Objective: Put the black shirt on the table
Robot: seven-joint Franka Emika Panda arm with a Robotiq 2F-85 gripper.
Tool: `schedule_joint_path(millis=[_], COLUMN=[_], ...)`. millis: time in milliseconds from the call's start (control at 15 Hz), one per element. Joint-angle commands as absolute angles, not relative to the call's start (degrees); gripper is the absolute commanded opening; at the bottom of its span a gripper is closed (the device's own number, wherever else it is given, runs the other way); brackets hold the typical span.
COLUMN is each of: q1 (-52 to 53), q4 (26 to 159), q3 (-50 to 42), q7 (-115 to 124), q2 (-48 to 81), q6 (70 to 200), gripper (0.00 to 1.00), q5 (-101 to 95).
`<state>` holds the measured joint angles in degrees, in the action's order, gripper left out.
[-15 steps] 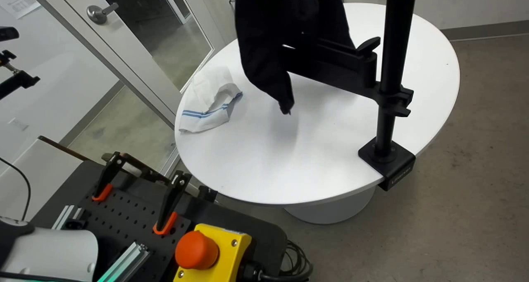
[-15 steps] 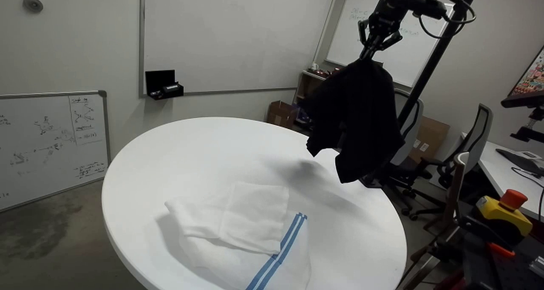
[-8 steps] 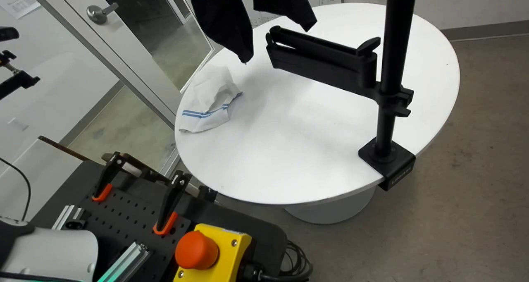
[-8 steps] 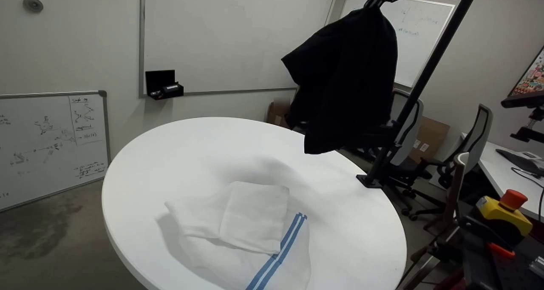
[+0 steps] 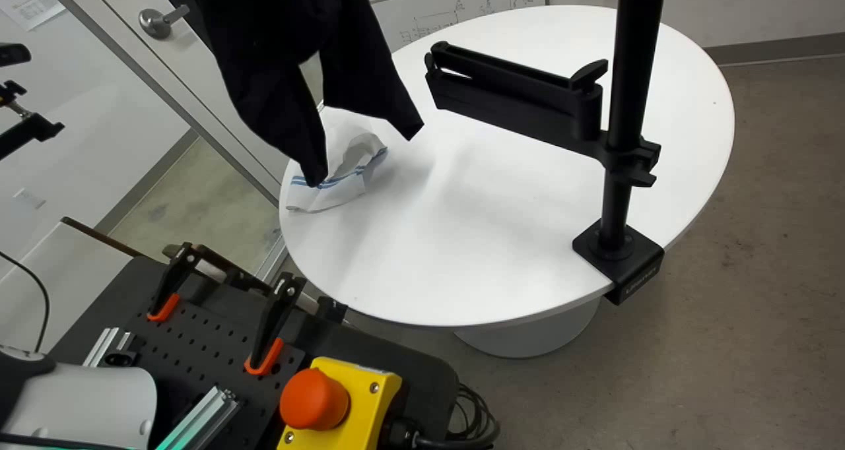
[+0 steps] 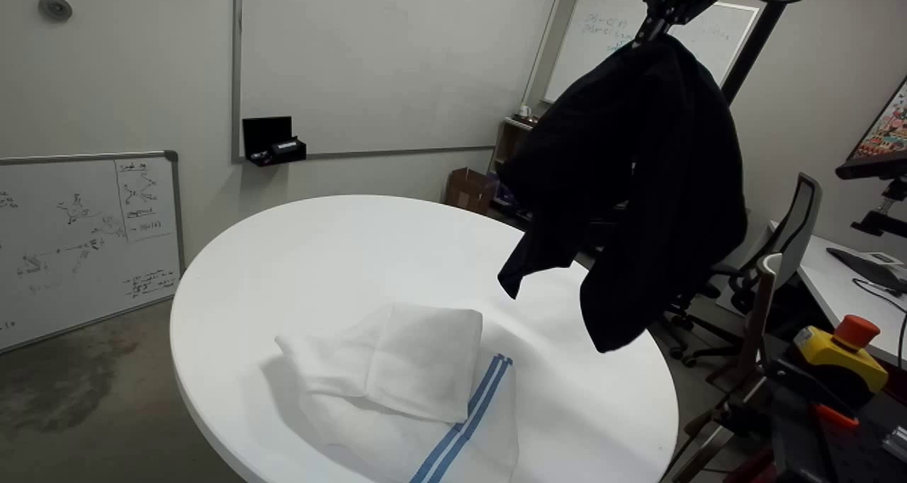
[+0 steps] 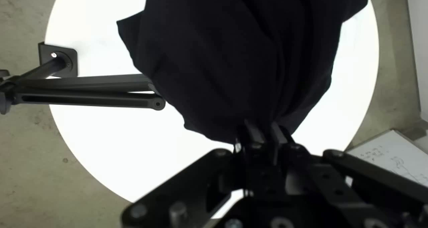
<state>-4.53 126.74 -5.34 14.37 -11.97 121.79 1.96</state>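
Note:
The black shirt [image 5: 277,47] hangs loose from my gripper in the air in both exterior views; it also shows in an exterior view [image 6: 638,171] and fills the upper middle of the wrist view [image 7: 227,61]. My gripper [image 6: 653,31] is shut on a pinched upper part of it; the two fingertips [image 7: 262,129] stand close together on the fabric in the wrist view. The white round table [image 5: 502,252] lies below; it also shows in an exterior view [image 6: 319,249] and the wrist view [image 7: 110,147]. The lower corners hang over the table's side; contact with the top is not visible.
A white cloth with blue stripes [image 6: 425,362] lies on the table, partly behind the shirt in an exterior view [image 5: 356,166]. A black stand [image 5: 617,192] with a horizontal arm [image 5: 515,94] is clamped at the table's edge. The workbench holds a red button [image 5: 313,398] and orange clamps.
The shirt has swung away from the stand's arm toward the white cloth's side. It rose by half a second ago and is higher now than a second ago. It stays in my gripper throughout.

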Motion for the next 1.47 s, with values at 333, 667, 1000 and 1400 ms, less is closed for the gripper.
schedule_joint_path(millis=[333, 667, 1000, 1400], q1=[-4.9, -4.4, -4.1, -3.6], q4=[128.8, 130.4, 128.6, 129.3], q3=[-2.8, -2.7, -2.8, -3.2], q7=[13.2, 11.2, 14.8, 18.1], q2=[-8.4, -4.2, 1.6, 4.5], q6=[113.1, 116.2, 113.7, 121.1], gripper=[0.02, 0.02, 0.02, 0.02], q5=[-11.0, -13.2, -18.2, -22.4])
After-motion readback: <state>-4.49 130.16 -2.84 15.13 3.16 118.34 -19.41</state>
